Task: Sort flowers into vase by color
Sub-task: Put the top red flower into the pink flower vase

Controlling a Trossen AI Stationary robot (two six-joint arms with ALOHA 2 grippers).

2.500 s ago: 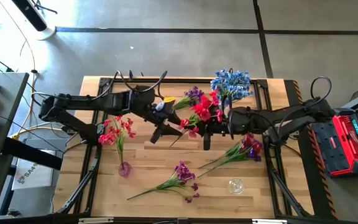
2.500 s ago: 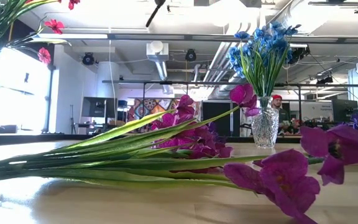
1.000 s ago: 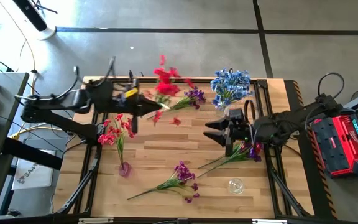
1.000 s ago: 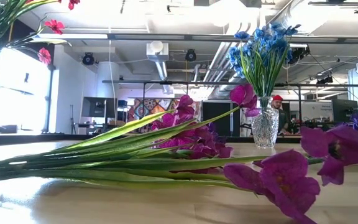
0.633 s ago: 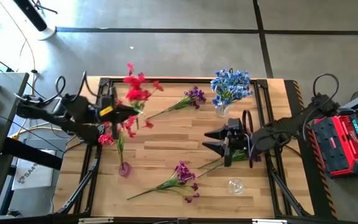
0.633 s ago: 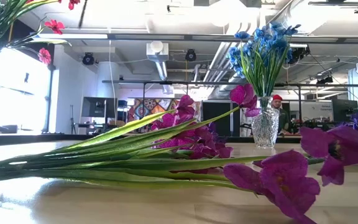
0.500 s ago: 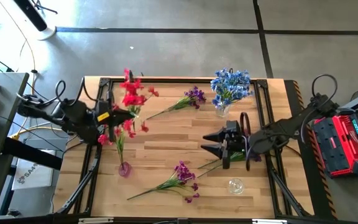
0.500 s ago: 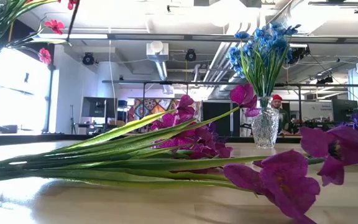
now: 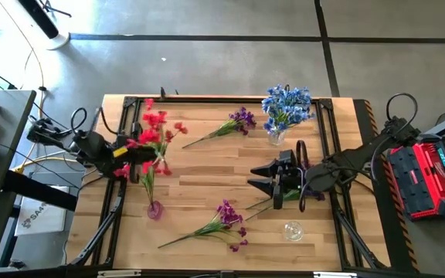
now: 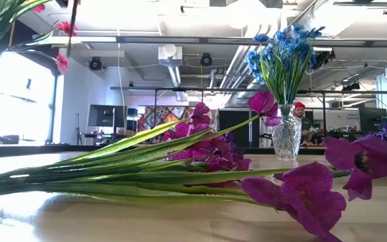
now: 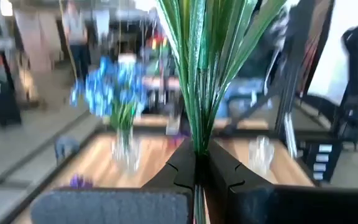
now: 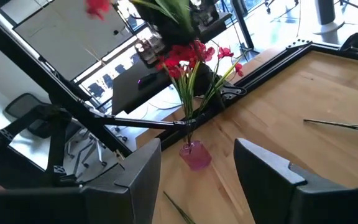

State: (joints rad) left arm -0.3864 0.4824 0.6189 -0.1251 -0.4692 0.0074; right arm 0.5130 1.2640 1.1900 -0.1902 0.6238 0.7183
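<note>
My left gripper is shut on a red flower spray at the table's left side, just above a pink vase. That vase has another red spray standing in it by its stems. My right gripper hangs open above the table's right half, with nothing between its fingers. Blue flowers stand in a clear vase at the far right. One purple spray lies flat on the far part of the table. Another purple spray lies toward the near edge. My left gripper pinches the red spray's bunched green stems between its two fingers. The fingers point level, coming from the table's left side and lying across the stems. The spray rises above the fingers, lifted clear of the table.
A small clear glass vase stands near the front right. A third purple spray lies under my right gripper. Bare wood lies in the table's middle. Black frame rails run along the edges.
My left gripper has carried the red spray from the far middle of the table toward the left edge, to a spot over the pink vase, after closing on the stems. My right gripper has edged slightly toward the table's right.
</note>
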